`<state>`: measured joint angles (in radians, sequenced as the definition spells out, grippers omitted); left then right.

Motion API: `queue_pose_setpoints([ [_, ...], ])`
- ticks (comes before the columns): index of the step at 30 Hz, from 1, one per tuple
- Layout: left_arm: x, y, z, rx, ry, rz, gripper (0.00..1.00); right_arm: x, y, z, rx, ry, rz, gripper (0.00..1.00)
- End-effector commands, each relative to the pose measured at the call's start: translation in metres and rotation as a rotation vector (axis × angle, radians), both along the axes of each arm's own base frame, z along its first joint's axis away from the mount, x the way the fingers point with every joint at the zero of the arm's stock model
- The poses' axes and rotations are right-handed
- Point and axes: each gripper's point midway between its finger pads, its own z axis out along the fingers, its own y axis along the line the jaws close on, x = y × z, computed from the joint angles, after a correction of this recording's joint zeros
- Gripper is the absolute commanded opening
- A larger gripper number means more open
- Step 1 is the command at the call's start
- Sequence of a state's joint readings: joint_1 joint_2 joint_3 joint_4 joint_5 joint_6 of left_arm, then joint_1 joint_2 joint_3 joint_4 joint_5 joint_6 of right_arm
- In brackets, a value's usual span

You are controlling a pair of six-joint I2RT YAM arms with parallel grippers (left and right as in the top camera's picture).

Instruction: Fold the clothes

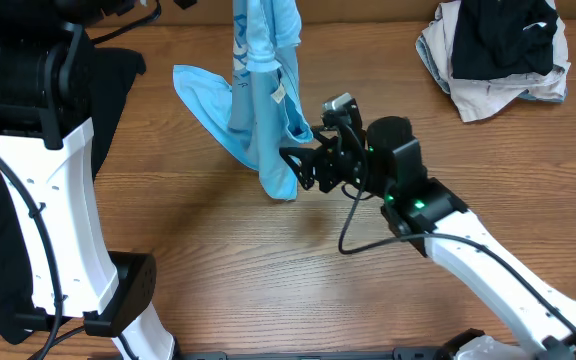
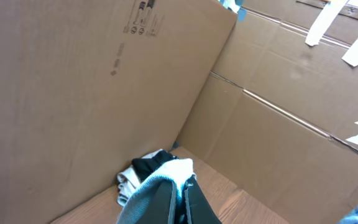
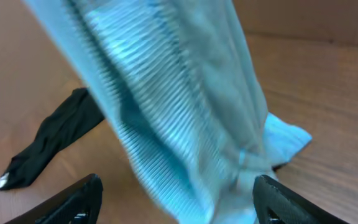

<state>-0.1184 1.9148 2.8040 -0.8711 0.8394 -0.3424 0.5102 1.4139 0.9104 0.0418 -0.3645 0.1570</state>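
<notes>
Hanging at 12 o'clock, the light-blue T-shirt (image 1: pixel 258 110) is clamped in the left gripper (image 2: pixel 182 186). The right gripper (image 1: pixel 296 168), fingers apart, straddles its lower part. The pile (image 1: pixel 498 50) at 2 o'clock looks folded already; the black garment (image 1: pixel 3 250) at 9 o'clock waits.
</notes>
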Motion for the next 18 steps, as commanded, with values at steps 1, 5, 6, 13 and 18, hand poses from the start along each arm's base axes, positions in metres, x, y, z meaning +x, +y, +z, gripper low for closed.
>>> queue_pose_setpoints([
  [1, -0.027, -0.004, 0.018, -0.017, -0.04, -0.053, 0.04, 0.017, 0.008, -0.013, -0.012, -0.012, -0.017, 0.77],
  [5, -0.028, -0.004, 0.015, -0.013, -0.02, -0.053, 0.04, 0.028, 0.012, -0.02, 0.002, -0.024, -0.03, 0.17],
  [6, -0.027, -0.002, 0.012, -0.008, -0.013, -0.049, 0.04, 0.03, 0.01, -0.019, 0.006, -0.023, -0.039, 0.07],
  [13, -0.005, 0.045, -0.002, 0.024, 0.035, 0.121, 0.04, 0.025, -0.027, 0.032, 0.077, -0.047, -0.103, 0.04],
  [18, -0.012, 0.085, 0.017, 0.021, -0.029, 0.229, 0.04, 0.003, -0.092, 0.091, 0.062, -0.089, -0.269, 0.04],
])
